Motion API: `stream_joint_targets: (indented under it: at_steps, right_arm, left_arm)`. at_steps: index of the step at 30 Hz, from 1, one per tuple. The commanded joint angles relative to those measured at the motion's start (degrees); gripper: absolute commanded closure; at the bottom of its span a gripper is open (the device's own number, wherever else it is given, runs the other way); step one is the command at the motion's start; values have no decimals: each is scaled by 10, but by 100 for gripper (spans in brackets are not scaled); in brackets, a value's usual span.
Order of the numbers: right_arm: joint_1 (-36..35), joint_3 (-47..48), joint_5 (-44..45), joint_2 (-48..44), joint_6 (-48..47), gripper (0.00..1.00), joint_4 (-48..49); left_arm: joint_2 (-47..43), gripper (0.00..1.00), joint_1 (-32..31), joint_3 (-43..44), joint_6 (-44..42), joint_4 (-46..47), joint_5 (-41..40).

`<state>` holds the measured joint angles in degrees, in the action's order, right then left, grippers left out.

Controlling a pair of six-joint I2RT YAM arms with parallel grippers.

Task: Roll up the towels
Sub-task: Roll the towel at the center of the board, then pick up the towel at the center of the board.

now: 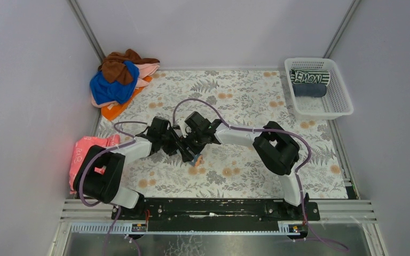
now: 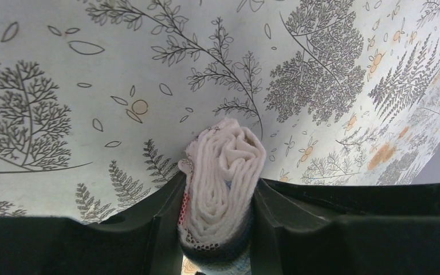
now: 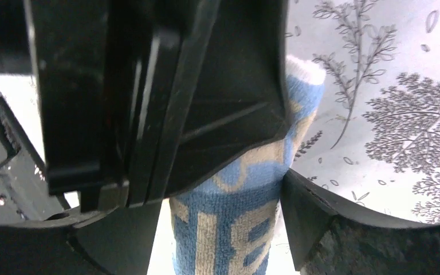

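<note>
A rolled towel, blue and beige outside and white inside, sits between both grippers at the middle of the floral table (image 1: 245, 96). In the top view only its tip (image 1: 196, 160) shows under the fingers. In the left wrist view my left gripper (image 2: 220, 229) is shut on the roll's white spiralled end (image 2: 224, 166). In the right wrist view my right gripper (image 3: 223, 226) is closing around the blue and beige roll (image 3: 246, 189), with the left gripper's black body (image 3: 206, 86) pressed close against it. Both grippers (image 1: 184, 149) (image 1: 194, 151) meet just above the table.
A pile of brown, blue, pink and orange towels (image 1: 120, 80) lies at the back left. A pink towel (image 1: 88, 152) lies at the left edge. A white basket (image 1: 343, 88) at the back right holds a striped roll (image 1: 309, 77) and a dark blue roll (image 1: 308, 90).
</note>
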<state>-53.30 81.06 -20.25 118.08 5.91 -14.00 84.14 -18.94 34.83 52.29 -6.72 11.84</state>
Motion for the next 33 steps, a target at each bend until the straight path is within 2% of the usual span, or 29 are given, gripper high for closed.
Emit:
stream_joint_targets:
  at_steps: [1, 4, 8, 14, 16, 19, 25, 33]
  right_arm:
    - [-3, 16, 21, 14, 32, 23, -12]
    - [-3, 18, 11, 27, 36, 29, -22]
    - [-2, 16, 2, 38, 42, 43, -34]
    - [-3, -6, 4, 22, 54, 67, -30]
    - [-2, -25, 16, 3, 60, 73, -24]
    - [8, -51, 37, -35, 72, 80, -20]
    - [44, -83, 80, -133, 75, 86, -56]
    - [137, -72, 116, -233, 66, 88, -148]
  left_arm:
    - [37, 64, -9, -23, -30, -17, -23]
    - [42, 64, -11, -27, -30, -1, -16]
    - [48, 64, -13, -35, -30, 27, -7]
    - [56, 63, -15, -40, -19, 77, 24]
    - [52, 61, -15, -42, -10, 93, 40]
    - [34, 53, -15, -36, 3, 100, 48]
    - [-35, 31, 3, 42, -11, 7, 9]
    - [-120, 18, 66, 163, -78, -150, -73]
